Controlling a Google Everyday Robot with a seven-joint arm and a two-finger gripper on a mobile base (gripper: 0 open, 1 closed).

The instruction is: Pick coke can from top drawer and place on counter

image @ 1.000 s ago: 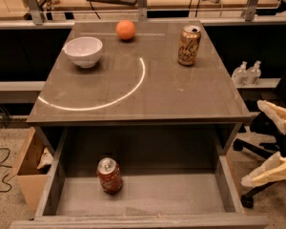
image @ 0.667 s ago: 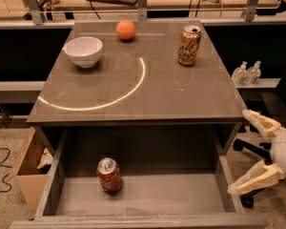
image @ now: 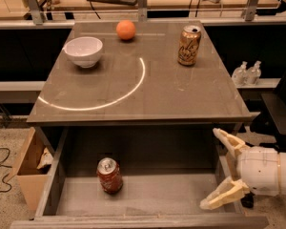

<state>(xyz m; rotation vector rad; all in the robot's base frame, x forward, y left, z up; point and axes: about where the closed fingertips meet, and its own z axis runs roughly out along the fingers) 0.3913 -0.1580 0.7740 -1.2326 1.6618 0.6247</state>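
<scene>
The hand (image: pixel 212 170) has come in leftward and lower from the right, and now hangs over the right end of the open drawer (image: pixel 171 197). Its two fingers (image: pixel 225 196) are spread wide with nothing between them, one toward the near side and one toward the far side, so the gap faces left.

The can (image: pixel 109 175) stands upright on the drawer floor, left of centre, its silver top up and its long axis vertical. It lies well apart from the hand, straight to the left and at about the same depth in the drawer, with bare floor between them. The coming move therefore looks like a plain leftward reach, kept low, so that the fingers pass either side of the can's body.

Farther back, the counter (image: pixel 181 97) sits above the drawer. On it are a white bowl (image: pixel 84 51) at far left, an orange (image: pixel 126 30) farther back, and a tan can (image: pixel 188 45) at far right.
</scene>
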